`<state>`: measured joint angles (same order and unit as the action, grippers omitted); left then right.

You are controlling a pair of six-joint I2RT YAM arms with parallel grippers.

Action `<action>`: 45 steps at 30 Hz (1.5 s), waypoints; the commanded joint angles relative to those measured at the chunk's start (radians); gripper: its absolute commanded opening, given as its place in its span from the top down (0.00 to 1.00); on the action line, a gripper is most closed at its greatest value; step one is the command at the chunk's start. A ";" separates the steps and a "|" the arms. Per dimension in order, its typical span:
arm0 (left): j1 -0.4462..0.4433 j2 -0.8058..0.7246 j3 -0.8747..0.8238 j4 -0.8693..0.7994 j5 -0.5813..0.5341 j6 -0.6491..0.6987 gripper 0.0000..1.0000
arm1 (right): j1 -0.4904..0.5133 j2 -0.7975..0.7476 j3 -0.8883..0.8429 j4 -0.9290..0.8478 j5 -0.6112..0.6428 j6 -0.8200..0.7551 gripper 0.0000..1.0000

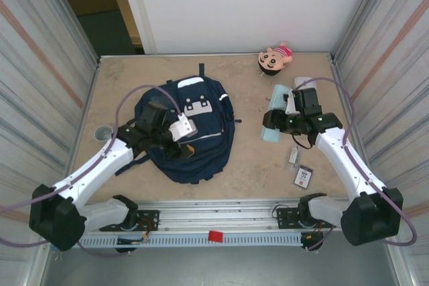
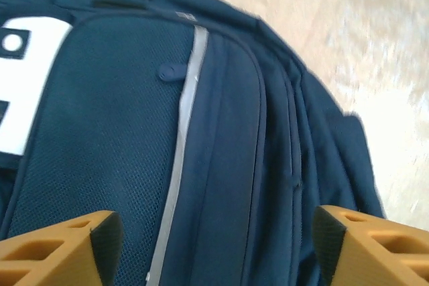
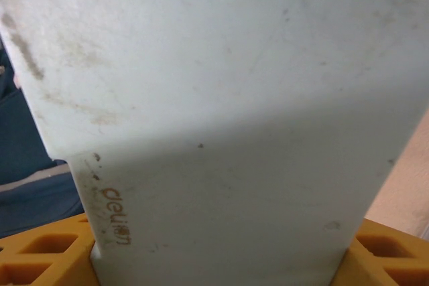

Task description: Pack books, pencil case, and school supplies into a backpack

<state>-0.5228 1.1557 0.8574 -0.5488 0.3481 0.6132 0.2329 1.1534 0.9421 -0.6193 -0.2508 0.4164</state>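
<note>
Sandy tabletop (image 1: 134, 78), walled by corrugated metal at left and right and by a white panel at the top. The arm bases sit on a slotted rail (image 1: 221, 222) along the bottom edge.

At left of centre lies the backpack (image 1: 201, 159), flat, with its white patches (image 1: 198, 106) uppermost; any marks on them are too small to read. Above its front pocket hovers the left gripper (image 2: 218, 236), jaws wide apart with nothing between them. In the left wrist view a pale stripe (image 2: 181, 152) runs down the navy fabric, and the bag's edge meets bare table at upper right.

At right of centre is the pencil case (image 1: 276, 108), separated from the backpack by a bare strip of table. Its near end is clamped by the right gripper (image 3: 224, 232), both orange fingers (image 3: 40, 252) pressed against the case's sides. The gripped end is held up off the table. Small lettering (image 3: 115, 218) at lower left of the right wrist view appears to read "deli".

At lower right, beside the right forearm, lie the clear piece (image 1: 293, 157) and the card packet (image 1: 303, 176), just apart; their print is illegible. A white box (image 1: 305, 84) shows just past the right wrist, and a doll (image 1: 276, 57) lies at the table's top edge.

Open room: the table's upper left corner, and the band between backpack and rail. A round cup stands at the left margin.
</note>
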 commanded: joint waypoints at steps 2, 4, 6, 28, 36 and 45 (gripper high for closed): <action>0.004 0.018 -0.033 -0.018 -0.011 0.305 0.22 | 0.020 -0.023 -0.018 0.065 -0.038 0.034 0.45; 0.006 0.044 -0.046 0.025 -0.054 0.316 0.20 | 0.023 -0.026 -0.026 0.085 -0.049 0.043 0.45; 0.004 0.070 -0.048 0.043 -0.072 0.328 0.18 | 0.030 -0.027 -0.031 0.100 -0.052 0.047 0.46; 0.006 0.085 -0.076 0.199 -0.162 0.250 0.84 | 0.075 -0.086 -0.086 0.162 -0.025 0.028 0.49; 0.006 -0.085 0.041 0.102 0.020 0.076 1.00 | 0.160 -0.203 -0.092 0.165 0.008 -0.188 0.53; 0.014 -0.098 0.157 0.112 0.040 -0.024 1.00 | 0.503 -0.227 -0.026 -0.008 0.260 -0.538 0.54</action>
<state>-0.5114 1.0885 0.9451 -0.5056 0.3027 0.6418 0.6647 0.9379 0.8635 -0.5640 -0.1238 0.0475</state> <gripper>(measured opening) 0.067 0.644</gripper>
